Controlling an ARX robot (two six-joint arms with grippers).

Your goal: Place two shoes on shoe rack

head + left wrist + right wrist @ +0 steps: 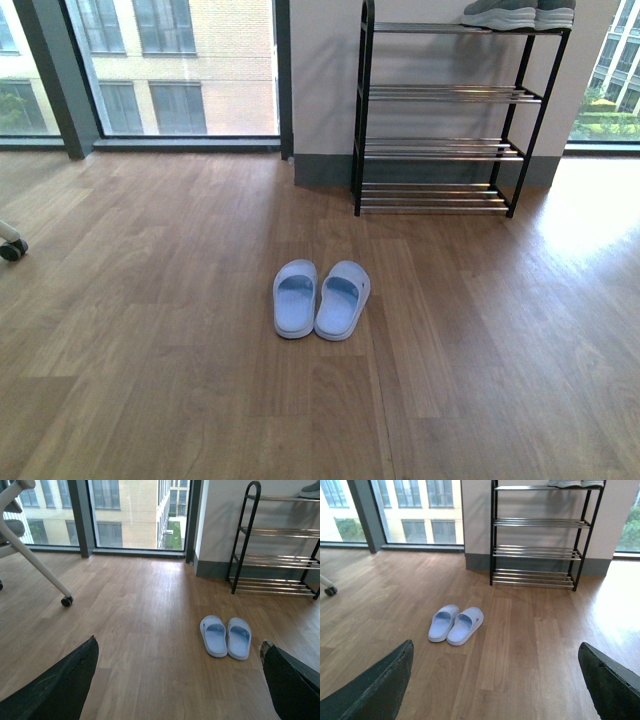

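Ahead, slides (320, 299) before rack (361, 120) — chair caster (12, 250), probably

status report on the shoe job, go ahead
Left gripper open, empty; right gripper open, empty. Slides side by side on floor, short of rack; sneakers already on its top tier. Nothing between slides and rack.

slides (320, 299) before rack (445, 94), sneakers (518, 14) on top

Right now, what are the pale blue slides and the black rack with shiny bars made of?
Pale blue slides: probably matte rubber or foam, moulded in one piece. Black rack frame: likely painted metal tubing. Its bars: chrome-looking, they glint.
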